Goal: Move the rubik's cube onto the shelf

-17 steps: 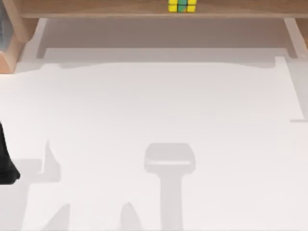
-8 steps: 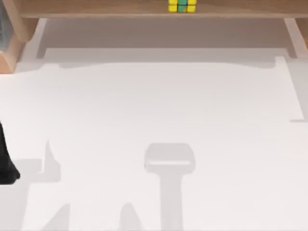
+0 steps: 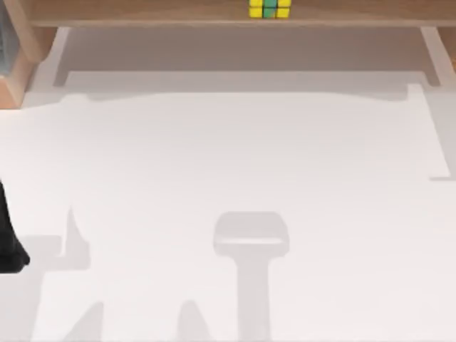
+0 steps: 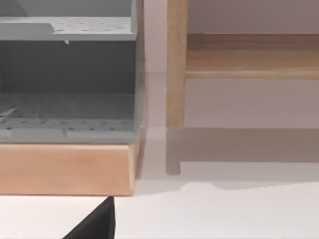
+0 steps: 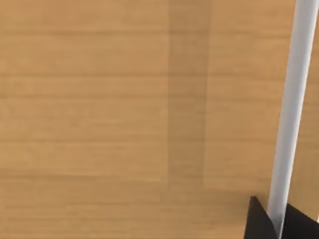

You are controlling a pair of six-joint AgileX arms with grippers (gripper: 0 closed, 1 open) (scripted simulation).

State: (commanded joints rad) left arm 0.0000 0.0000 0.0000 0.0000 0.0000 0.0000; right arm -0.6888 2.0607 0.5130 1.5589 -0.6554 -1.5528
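Note:
The rubik's cube, yellow and green squares showing, rests on the long light-brown shelf at the table's far edge, a little right of centre. No gripper is near it. My left arm is parked as a dark shape at the left edge of the table. A dark part of my left gripper shows in the left wrist view, facing the shelf's wooden side support. In the right wrist view, dark parts of my right gripper sit before a light-brown wooden surface crossed by a white strip.
A grey perforated rack on a wooden base stands at the far left beside the shelf. The white table stretches in front of the shelf, with soft shadows near its front edge.

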